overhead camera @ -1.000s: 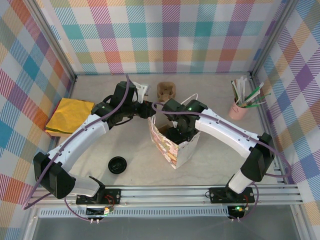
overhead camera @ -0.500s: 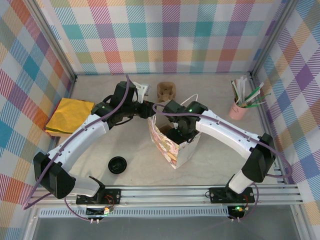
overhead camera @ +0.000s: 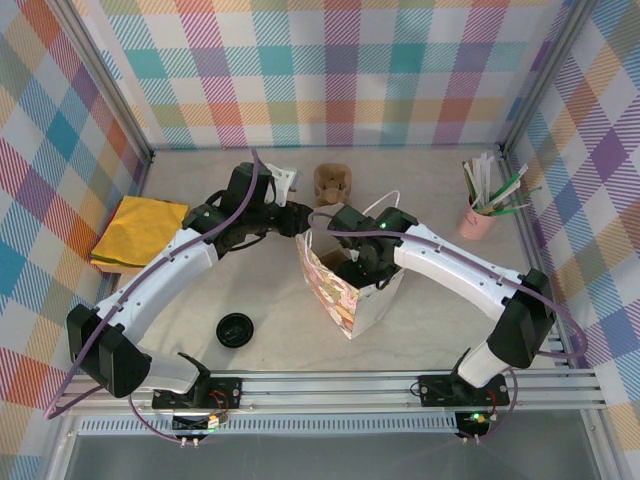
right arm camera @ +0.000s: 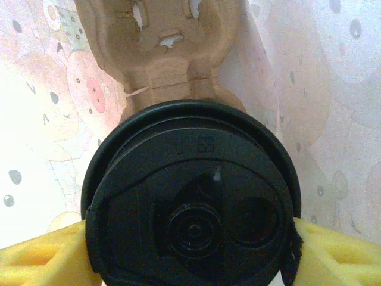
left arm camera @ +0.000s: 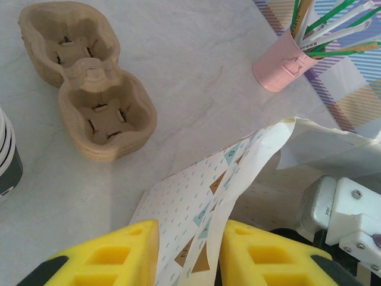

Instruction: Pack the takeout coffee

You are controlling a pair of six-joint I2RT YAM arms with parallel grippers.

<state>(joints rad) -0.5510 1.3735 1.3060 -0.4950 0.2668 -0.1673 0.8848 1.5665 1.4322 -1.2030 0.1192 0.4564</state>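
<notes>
Two arms are meeting at the paper bag [overhead camera: 345, 295] that is standing near the middle of the table [overhead camera: 420, 310]. The left gripper [overhead camera: 298, 222] is reaching in from the left and holding its part-open fingers around the bag's upper rim; from its wrist camera, the patterned paper [left arm camera: 190, 196] is running up between the two yellow fingers [left arm camera: 113, 256], which are not closed on it. The right gripper [overhead camera: 358, 268] is dipping into the bag's open mouth from the right. Its wrist camera is looking straight down onto the round black lid of the takeout coffee [right arm camera: 190, 196], and the yellow fingers [right arm camera: 36, 259] are pressing against the lid's left and right sides, so the right gripper [right arm camera: 190, 256] is grasping the cup. The coffee is sitting inside the bag, just above a brown cardboard carrier [right arm camera: 161, 47] that is lying against the bag's pale printed wall; I cannot tell whether the cup is resting on anything.

Out on the table, a second cardboard carrier [overhead camera: 333, 181] is lying empty behind the bag, a pink cup [overhead camera: 476, 219] of stirrers is standing at the far right, a loose black lid [overhead camera: 235, 329] is lying near the front left, and a yellow cloth [overhead camera: 140, 232] is lying at the left wall. Another white cup [left arm camera: 7, 161] with a black band is peeking in at the left edge of the left wrist view.
</notes>
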